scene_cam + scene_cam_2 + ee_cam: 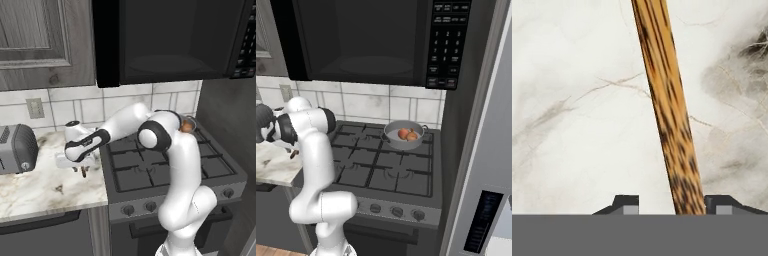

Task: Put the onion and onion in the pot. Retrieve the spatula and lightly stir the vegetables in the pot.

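So the first half of the job looks done: the stove point(386, 165) carries the pot point(404, 135) on its back right burner, and both onions point(407, 134) sit inside it, side by side and touching or nearly so, in the right base view. What remains, as I judge it, is the whole second half: lifting the spatula, carrying it across to the pot and stirring lightly.

The arm reaches left from the stove over the marble counter point(40, 192), with a toaster point(17, 149) standing at the counter's left end. The gripper point(83, 169) hangs low over the counter near its right edge, close beside the stove. In the hand view the spatula point(669, 115) lies on the marble with its wooden handle running up between the two fingertips point(626, 204). The jaws stand partly closed with the handle between them, nearer the right tip; a gap shows on the left side, so I cannot tell whether they have a firm hold on it yet. The spatula's head is out of frame, and it rests on the counter, not lifted
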